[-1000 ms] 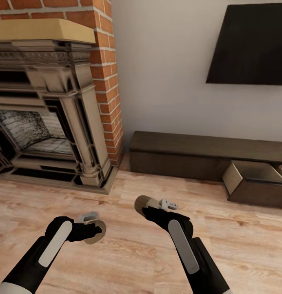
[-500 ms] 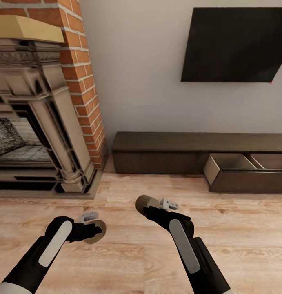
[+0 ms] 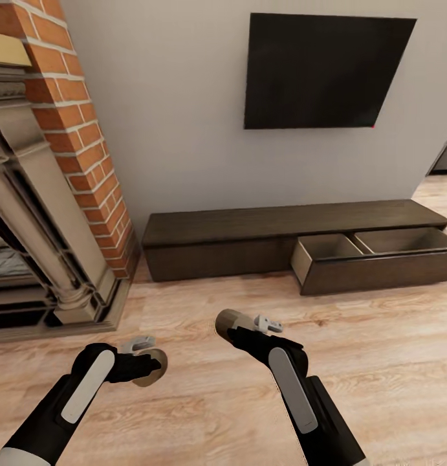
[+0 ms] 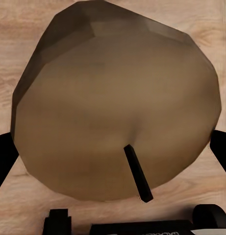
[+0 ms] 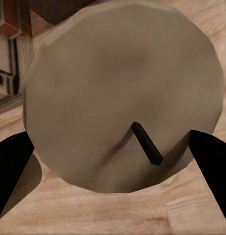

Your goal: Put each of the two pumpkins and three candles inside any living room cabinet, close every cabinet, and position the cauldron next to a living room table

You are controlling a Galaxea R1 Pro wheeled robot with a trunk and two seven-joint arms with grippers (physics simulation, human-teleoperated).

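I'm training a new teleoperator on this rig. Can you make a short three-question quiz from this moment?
1. True or false: each hand is carrying a candle.
2. Which part of the cabinet stands open? A) the left end B) the drawers at the right end C) none
3. Fill in: above the cabinet, a dark ____ hangs on the wall.

Key:
1. True: the left hand is shut on a tan candle, and the right hand on a greyish candle.
2. B, the open drawers.
3. Screen.
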